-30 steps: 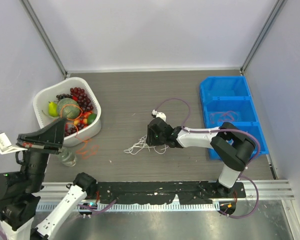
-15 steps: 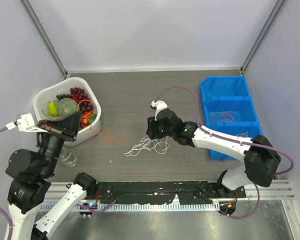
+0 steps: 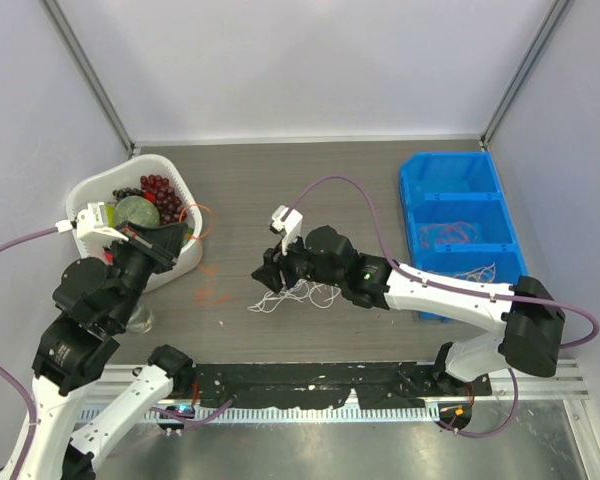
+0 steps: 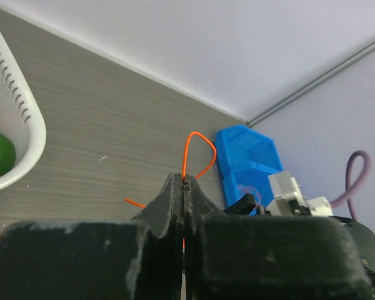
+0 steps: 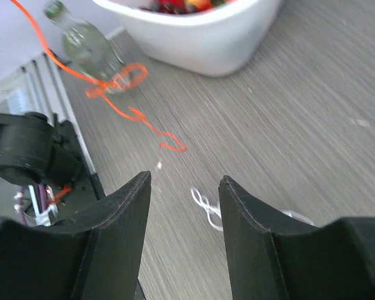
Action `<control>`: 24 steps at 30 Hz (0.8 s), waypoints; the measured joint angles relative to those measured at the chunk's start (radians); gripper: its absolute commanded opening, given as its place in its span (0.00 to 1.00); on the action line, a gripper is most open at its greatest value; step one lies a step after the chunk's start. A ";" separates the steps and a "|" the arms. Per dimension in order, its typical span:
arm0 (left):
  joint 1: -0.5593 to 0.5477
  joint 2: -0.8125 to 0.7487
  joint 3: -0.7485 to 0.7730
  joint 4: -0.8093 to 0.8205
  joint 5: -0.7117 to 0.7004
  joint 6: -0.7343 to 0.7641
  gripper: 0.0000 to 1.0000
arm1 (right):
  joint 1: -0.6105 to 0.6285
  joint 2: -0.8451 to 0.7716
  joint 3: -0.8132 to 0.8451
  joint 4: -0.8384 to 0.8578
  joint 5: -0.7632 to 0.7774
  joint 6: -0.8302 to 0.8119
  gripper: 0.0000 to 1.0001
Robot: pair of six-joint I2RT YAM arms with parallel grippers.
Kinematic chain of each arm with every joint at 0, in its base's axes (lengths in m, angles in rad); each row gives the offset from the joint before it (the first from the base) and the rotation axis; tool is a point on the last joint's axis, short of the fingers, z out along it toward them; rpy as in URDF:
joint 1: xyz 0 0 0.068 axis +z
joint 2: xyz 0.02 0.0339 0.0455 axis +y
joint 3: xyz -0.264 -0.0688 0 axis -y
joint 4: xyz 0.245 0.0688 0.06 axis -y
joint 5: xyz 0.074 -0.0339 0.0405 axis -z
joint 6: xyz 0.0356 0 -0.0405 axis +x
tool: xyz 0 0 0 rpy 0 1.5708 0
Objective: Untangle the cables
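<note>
Left gripper [image 4: 184,187]: clamped on the orange cord [image 4: 189,150], which trails down to the table right of the basket [image 3: 80,200]. Right gripper [image 5: 182,184]: jaws apart, empty, over the white cords [image 3: 298,293] at table centre. Cords look light and limp; pinch 1 strand near a free end.

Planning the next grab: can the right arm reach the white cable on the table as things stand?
Probably yes. The right tool hangs open just by the white cable, with nothing visible between them. The left tool, shut on the orange cable, is off by the basket.
</note>
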 measured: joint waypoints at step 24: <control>0.000 0.021 0.000 -0.057 0.050 -0.097 0.00 | 0.071 0.142 0.077 0.312 -0.201 -0.177 0.53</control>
